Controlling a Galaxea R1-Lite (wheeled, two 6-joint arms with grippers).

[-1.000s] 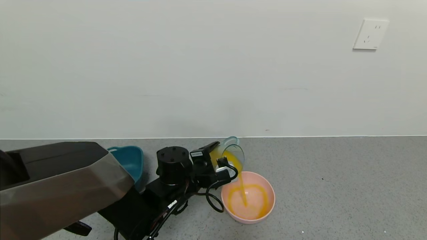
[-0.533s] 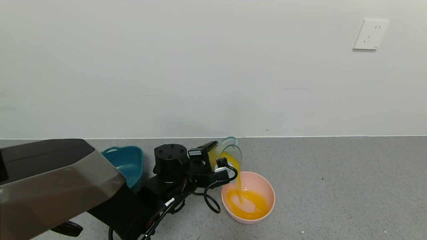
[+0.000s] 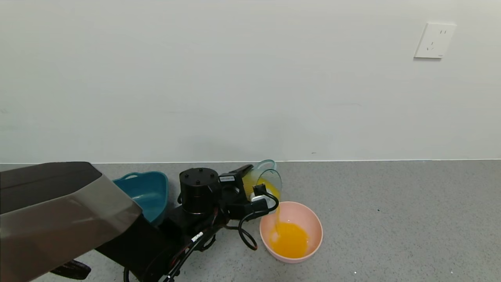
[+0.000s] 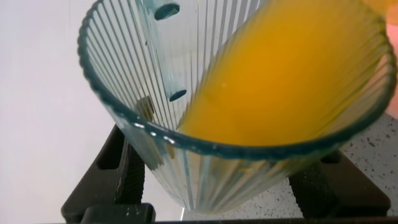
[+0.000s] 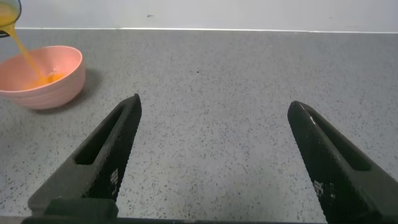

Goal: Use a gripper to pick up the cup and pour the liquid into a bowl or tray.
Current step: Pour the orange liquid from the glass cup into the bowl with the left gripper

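Observation:
My left gripper is shut on the ribbed pale blue-green cup and holds it tipped on its side above the far-left rim of the pink bowl. Orange liquid falls in a thin stream from the cup's lip and pools in the bowl. In the left wrist view the cup fills the frame between my black fingers, with liquid lying along its lower side. My right gripper is open and empty over bare counter; the bowl shows far off in the right wrist view.
A dark teal tub stands behind my left arm. The grey speckled counter runs to a white wall with a socket at upper right. Loose black cables hang beside the bowl.
The stream from the cup has thinned. The liquid in the bowl has gone from a swirling ring to a pool. My left arm has drifted slightly left.

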